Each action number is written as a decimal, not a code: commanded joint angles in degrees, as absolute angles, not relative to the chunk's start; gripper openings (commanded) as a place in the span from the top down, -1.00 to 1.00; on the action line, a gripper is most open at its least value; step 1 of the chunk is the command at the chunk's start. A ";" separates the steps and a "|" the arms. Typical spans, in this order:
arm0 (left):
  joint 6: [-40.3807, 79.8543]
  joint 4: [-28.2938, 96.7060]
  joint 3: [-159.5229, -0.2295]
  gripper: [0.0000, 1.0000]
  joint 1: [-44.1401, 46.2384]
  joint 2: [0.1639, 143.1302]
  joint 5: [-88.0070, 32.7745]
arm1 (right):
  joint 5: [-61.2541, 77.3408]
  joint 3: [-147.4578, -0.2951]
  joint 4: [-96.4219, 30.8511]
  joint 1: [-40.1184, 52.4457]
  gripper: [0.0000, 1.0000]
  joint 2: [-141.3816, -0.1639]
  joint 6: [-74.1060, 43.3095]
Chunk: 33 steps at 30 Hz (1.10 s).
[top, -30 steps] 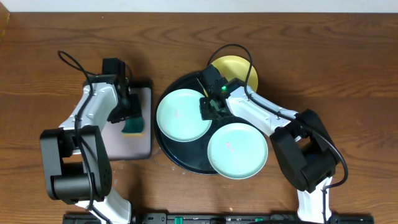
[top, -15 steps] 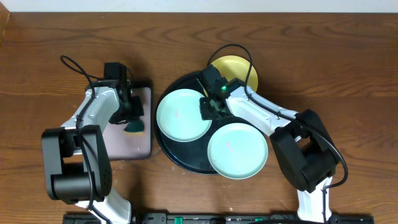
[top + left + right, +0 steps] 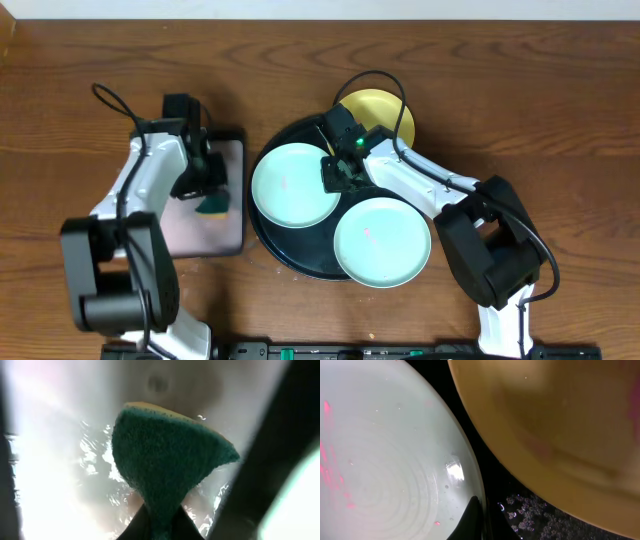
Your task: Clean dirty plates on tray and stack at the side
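While left gripper pinches green sponge by one end, sponge hangs over wet pink inside of small rectangular tray. Right gripper at right rim of left mint plate; one finger shows over rim, cannot tell if clamped. Second mint plate at front-right of black tray, both mint plates lying on it. Yellow plate at tray's far edge, partly past rim.

Both arms pair glossy white shells with bulky black joint housings. The left arm trails a thin black cable in a loop; the right arm has a like cable loop and a small green light. The left gripper has dark fingers.
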State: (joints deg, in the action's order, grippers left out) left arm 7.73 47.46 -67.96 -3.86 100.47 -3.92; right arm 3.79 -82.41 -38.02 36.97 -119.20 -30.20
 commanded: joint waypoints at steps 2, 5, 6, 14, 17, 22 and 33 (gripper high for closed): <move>8.01 48.93 -71.22 0.85 -3.84 93.08 -3.40 | 3.25 -82.76 -38.15 37.98 0.99 -120.66 -30.17; 8.01 49.52 -71.22 0.85 -3.84 90.61 -3.36 | 3.25 -82.76 -38.13 37.98 0.98 -120.66 -30.17; 8.03 49.58 -71.22 0.85 -3.84 90.28 -3.27 | 3.25 -82.76 -38.15 37.98 0.98 -120.66 -30.17; 10.48 49.23 -70.04 0.85 -3.81 91.00 1.78 | 3.25 -82.76 -38.13 37.98 0.98 -120.66 -30.17; 11.14 49.28 -70.02 0.85 -3.77 90.96 -0.08 | 3.40 -82.76 -38.11 37.98 0.98 -120.68 -30.20; 11.33 48.53 -69.95 0.85 -3.22 90.98 -9.52 | 4.80 -82.76 -38.11 37.93 0.98 -120.66 -30.20; 18.09 40.73 -69.32 0.85 8.29 95.53 -10.57 | 4.97 -82.76 -37.95 37.93 0.98 -120.66 -30.20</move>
